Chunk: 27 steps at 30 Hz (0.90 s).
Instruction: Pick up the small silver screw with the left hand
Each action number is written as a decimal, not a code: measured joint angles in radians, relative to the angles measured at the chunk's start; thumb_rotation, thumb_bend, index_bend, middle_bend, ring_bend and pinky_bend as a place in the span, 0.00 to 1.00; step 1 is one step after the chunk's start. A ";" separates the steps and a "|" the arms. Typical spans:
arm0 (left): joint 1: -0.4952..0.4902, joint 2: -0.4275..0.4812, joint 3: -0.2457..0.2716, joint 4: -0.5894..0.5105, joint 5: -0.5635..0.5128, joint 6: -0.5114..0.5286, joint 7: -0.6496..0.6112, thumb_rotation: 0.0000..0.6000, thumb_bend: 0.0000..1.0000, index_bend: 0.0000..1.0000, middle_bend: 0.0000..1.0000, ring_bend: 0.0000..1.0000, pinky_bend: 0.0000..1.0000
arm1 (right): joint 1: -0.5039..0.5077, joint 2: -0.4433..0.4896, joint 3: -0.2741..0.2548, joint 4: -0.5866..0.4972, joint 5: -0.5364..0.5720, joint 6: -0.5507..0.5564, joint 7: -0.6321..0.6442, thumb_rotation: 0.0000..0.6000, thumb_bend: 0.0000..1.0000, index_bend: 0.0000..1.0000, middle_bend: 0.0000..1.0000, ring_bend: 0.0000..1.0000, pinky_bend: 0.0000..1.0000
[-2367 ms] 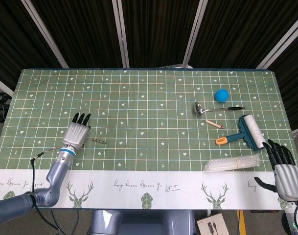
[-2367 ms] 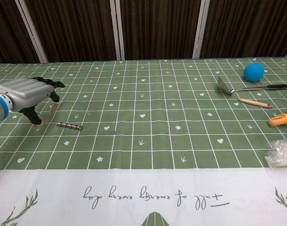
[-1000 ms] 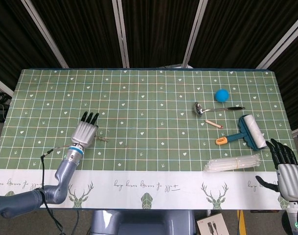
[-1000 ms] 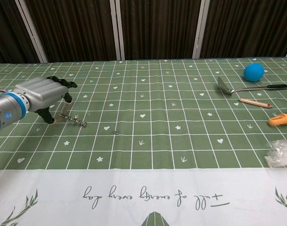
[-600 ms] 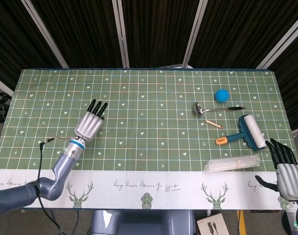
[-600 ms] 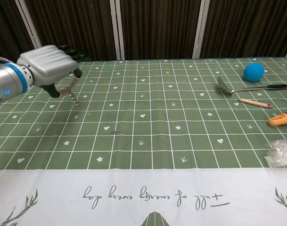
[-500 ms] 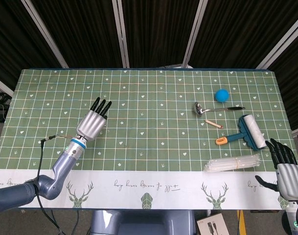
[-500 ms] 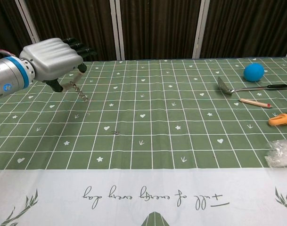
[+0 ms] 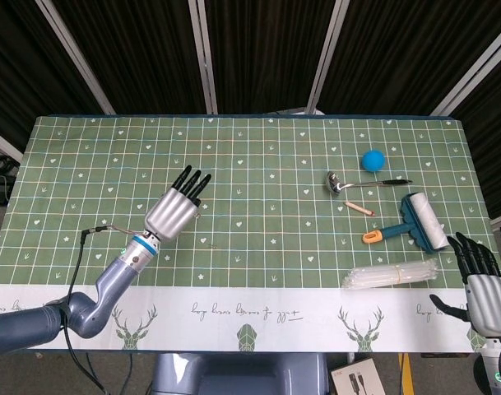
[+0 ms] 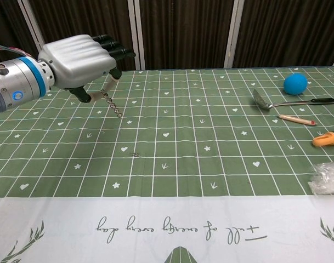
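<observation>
Dangling a slim silver threaded screw (image 10: 113, 104) tip-down, clear of the green grid-patterned tablecloth (image 10: 210, 137), instead of leaving it flat on the cloth as it lay seconds ago. Pinching its upper end under the grey metal left hand (image 10: 79, 57), thumb against a finger, with the other dark-tipped fingers reaching forward close together. Having lifted off the left part of the table, now carrying the screw up and toward the middle. Judging the pick-up as essentially done, provided the thin pinch is not slipping. Leaving a much tinier silver bit (image 10: 135, 154) on the cloth below; possibly another screw, too small to tell. Keeping the right hand (image 9: 480, 288) idle off the near right corner, fingers apart, holding nothing.
</observation>
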 measured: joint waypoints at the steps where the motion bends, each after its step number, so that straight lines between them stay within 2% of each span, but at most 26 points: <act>1: 0.000 -0.001 0.002 -0.008 0.003 0.000 0.003 1.00 0.49 0.64 0.00 0.00 0.00 | 0.000 -0.001 0.000 0.001 0.000 0.000 -0.001 1.00 0.05 0.00 0.00 0.00 0.06; 11: 0.003 -0.029 0.017 -0.068 -0.004 -0.002 0.032 1.00 0.49 0.64 0.00 0.00 0.00 | -0.007 0.000 -0.002 -0.005 0.001 0.009 -0.012 1.00 0.05 0.00 0.00 0.00 0.06; 27: 0.011 -0.044 0.043 -0.104 0.006 -0.006 0.053 1.00 0.49 0.64 0.00 0.00 0.00 | -0.016 0.007 -0.001 -0.008 0.006 0.016 -0.011 1.00 0.05 0.00 0.00 0.00 0.06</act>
